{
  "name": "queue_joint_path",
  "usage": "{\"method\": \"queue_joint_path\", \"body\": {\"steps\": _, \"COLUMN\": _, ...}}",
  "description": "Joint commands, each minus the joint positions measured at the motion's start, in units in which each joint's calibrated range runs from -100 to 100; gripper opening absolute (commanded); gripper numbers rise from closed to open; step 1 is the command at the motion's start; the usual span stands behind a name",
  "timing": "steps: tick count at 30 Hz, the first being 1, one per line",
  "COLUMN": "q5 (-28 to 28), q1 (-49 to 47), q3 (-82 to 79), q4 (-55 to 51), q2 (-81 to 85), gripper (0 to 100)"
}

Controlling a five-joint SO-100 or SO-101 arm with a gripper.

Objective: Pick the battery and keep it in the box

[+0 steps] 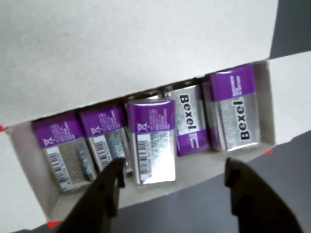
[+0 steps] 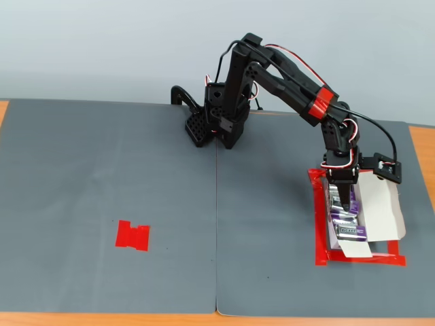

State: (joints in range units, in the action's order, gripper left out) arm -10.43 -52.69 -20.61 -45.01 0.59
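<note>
Black two-finger pincer (image 1: 172, 182) spread, empty. Purple-and-silver rectangular battery (image 1: 151, 141) lies directly beyond its tips, inside the long white cardboard box (image 1: 121, 53). Neighbouring batteries partly overlap; labels blurred.

— What lies on the bench (image 2: 421, 146)?
— Two grey mats (image 2: 109, 204) side by side, with a small red tape patch (image 2: 132, 236) on the left one in the fixed view.
— And on the right?
— A red tape rectangle (image 2: 318, 224).
</note>
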Motion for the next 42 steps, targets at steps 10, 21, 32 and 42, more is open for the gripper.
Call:
{"method": "queue_joint_path", "body": {"steps": 10, "q5": 0.1, "q1": 3.1, "q3": 2.2, "q4": 0.0, "q2": 8.3, "gripper": 10}}
{"method": "queue_joint_path", "body": {"steps": 21, "q5": 0.2, "q1": 12.6, "q3": -1.6, "q4": -0.1, "q2": 20.2, "gripper": 2}}
{"method": "queue_joint_path", "body": {"steps": 32, "q5": 0.2, "q1": 24.6, "q3": -15.5, "q4": 0.0, "q2": 39.0, "gripper": 2}}
{"method": "queue_joint_path", "body": {"steps": 42, "q5": 0.2, "q1": 37.7, "q3": -32.5, "q4": 0.7, "q2": 55.0, "gripper": 2}}
